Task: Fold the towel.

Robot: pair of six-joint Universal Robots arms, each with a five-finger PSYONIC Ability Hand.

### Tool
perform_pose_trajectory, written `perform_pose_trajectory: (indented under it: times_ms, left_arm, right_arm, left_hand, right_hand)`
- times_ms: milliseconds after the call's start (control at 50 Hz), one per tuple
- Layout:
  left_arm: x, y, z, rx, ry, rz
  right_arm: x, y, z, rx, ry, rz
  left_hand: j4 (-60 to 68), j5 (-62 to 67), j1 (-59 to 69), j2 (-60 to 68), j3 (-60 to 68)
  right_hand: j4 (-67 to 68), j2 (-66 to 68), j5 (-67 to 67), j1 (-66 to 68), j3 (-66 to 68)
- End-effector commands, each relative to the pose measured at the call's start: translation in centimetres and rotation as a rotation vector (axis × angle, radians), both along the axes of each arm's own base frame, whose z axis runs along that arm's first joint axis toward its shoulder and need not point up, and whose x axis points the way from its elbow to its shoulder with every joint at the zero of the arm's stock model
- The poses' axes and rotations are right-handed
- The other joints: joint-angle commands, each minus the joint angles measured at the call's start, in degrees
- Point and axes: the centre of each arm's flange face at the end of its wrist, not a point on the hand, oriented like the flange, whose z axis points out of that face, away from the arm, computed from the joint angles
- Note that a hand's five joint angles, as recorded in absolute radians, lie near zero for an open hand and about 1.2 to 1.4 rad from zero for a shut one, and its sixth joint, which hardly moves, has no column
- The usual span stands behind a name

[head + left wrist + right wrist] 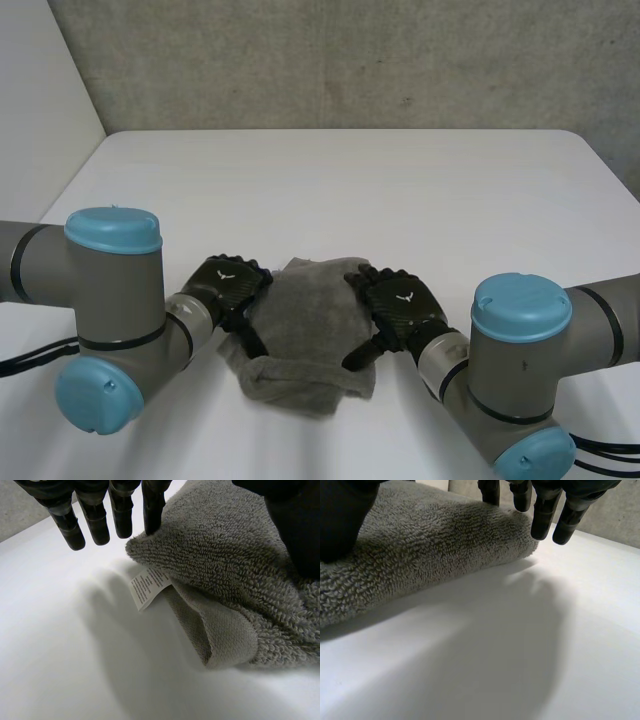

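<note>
The white worktop point(330, 180) carries a folded grey terry towel point(305, 330) at the middle of its near edge. The black left hand point(228, 285) lies on the towel's left edge, the black right hand point(402, 305) on its right edge, both with straight fingers clasping nothing. A small white label point(146, 587) pokes out beside the left fingertips point(151, 522).
</note>
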Motion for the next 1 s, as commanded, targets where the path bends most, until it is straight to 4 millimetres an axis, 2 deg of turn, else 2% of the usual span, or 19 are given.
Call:
perform_pose_trajectory:
  times_ms: [20,100,160,200,220,260,280,300,320,340,360,380,400,440,480,520,640,840,1000]
  left_arm:
    - [0.0,0.1,0.2,-0.004,0.003,-0.001]
    - [-0.1,0.1,0.7,-0.016,0.009,0.000]
    - [-0.2,0.3,2.6,-0.058,0.038,0.001]
    - [-0.2,0.5,4.9,-0.111,0.073,0.001]
    - [-0.2,0.5,4.9,-0.112,0.073,0.001]
    - [0.0,0.8,7.6,-0.170,0.127,0.011]
    - [0.0,0.8,7.6,-0.170,0.127,0.011]
    - [0.1,1.0,9.2,-0.200,0.168,0.021]
    - [0.1,1.0,9.2,-0.201,0.168,0.021]
    - [0.3,1.2,11.2,-0.238,0.223,0.033]
    - [0.7,1.4,13.4,-0.283,0.282,0.050]
    - [0.7,1.4,13.4,-0.283,0.283,0.050]
    - [1.0,1.6,14.9,-0.316,0.323,0.062]
    - [1.8,1.6,18.0,-0.394,0.400,0.107]
    - [2.5,1.3,19.0,-0.424,0.422,0.150]
    - [4.6,0.2,20.5,-0.485,0.435,0.276]
    - [6.6,-0.8,21.3,-0.534,0.416,0.418]
    - [6.1,-0.2,19.9,-0.487,0.400,0.388]
    - [5.1,0.1,18.2,-0.416,0.401,0.270]
  right_arm:
    - [-0.4,-0.8,0.4,-0.013,0.007,-0.011]
    - [-0.3,-1.4,1.5,-0.044,-0.002,-0.007]
    - [-0.3,-1.5,4.3,-0.107,-0.012,0.006]
    - [-0.3,-1.2,7.1,-0.157,-0.022,0.037]
    - [-0.3,-1.2,7.1,-0.158,-0.022,0.037]
    - [-0.4,-1.4,10.2,-0.221,-0.039,0.052]
    - [-0.4,-1.4,10.2,-0.222,-0.039,0.052]
    - [-0.7,-1.5,11.6,-0.248,-0.041,0.053]
    - [-1.1,-1.7,13.3,-0.279,-0.039,0.043]
    - [-1.2,-1.7,13.3,-0.280,-0.039,0.042]
    - [-1.6,-1.8,14.7,-0.308,-0.040,0.030]
    - [-2.4,-2.4,16.4,-0.345,-0.045,0.000]
    - [-2.4,-2.4,16.4,-0.345,-0.045,0.000]
    - [-3.9,-3.9,19.0,-0.408,-0.061,-0.067]
    - [-4.5,-4.4,19.9,-0.426,-0.065,-0.099]
    - [-6.0,-5.3,21.0,-0.435,-0.053,-0.177]
    - [-8.3,-6.5,21.0,-0.406,-0.007,-0.307]
    - [-10.2,-7.7,20.7,-0.385,0.018,-0.370]
    - [-10.3,-7.8,21.1,-0.393,0.008,-0.360]
  left_hand:
    - [-2.7,-2.6,-4.4,-3.4,-2.2]
    - [-2.7,-2.6,-4.4,-3.4,-2.2]
    - [-2.7,-2.6,-4.4,-3.4,-2.2]
    - [-2.7,-2.6,-4.4,-3.4,-2.2]
    - [-2.7,-2.6,-4.4,-3.4,-2.2]
    - [-2.7,-2.6,-4.4,-3.4,-2.2]
    - [-2.7,-2.6,-4.4,-3.4,-2.2]
    - [-2.7,-2.6,-4.4,-3.4,-2.2]
    - [-2.7,-2.6,-4.4,-3.4,-2.2]
    - [-2.7,-2.6,-4.4,-3.4,-2.2]
    - [-2.7,-2.6,-4.4,-3.4,-2.2]
    - [-2.7,-2.6,-4.4,-3.4,-2.2]
    - [-2.7,-2.6,-4.4,-3.4,-2.2]
    - [-2.7,-2.6,-4.4,-3.4,-2.2]
    - [-2.7,-2.6,-4.4,-3.4,-2.2]
    - [-2.7,-2.6,-4.4,-3.4,-2.2]
    - [-2.7,-2.6,-4.4,-3.4,-2.2]
    - [-2.7,-2.6,-4.4,-3.4,-2.2]
    - [-2.7,-2.6,-4.2,-3.2,-2.2]
  right_hand:
    - [1.6,-4.8,-3.4,-5.3,0.8]
    - [1.6,-4.8,-3.4,-5.3,0.8]
    - [1.6,-4.8,-3.4,-5.3,0.8]
    - [1.6,-4.8,-3.4,-5.3,0.8]
    - [1.6,-4.8,-3.4,-5.3,0.8]
    - [1.6,-4.8,-3.4,-5.3,0.8]
    - [1.6,-4.8,-3.4,-5.3,0.8]
    - [1.6,-4.8,-3.4,-5.3,0.8]
    - [1.6,-4.8,-3.4,-5.3,0.8]
    - [1.6,-4.8,-3.4,-5.3,0.8]
    - [1.6,-4.8,-3.4,-5.3,0.8]
    - [1.6,-4.8,-3.4,-5.3,0.8]
    - [1.6,-4.8,-3.4,-5.3,0.8]
    - [1.6,-4.8,-3.4,-5.3,0.8]
    - [1.6,-4.8,-3.4,-5.3,0.8]
    - [1.6,-4.8,-3.4,-5.3,0.8]
    - [1.6,-4.8,-3.4,-5.3,0.8]
    - [1.6,-4.8,-3.4,-5.3,0.8]
    - [1.6,-4.8,-3.4,-5.3,0.8]
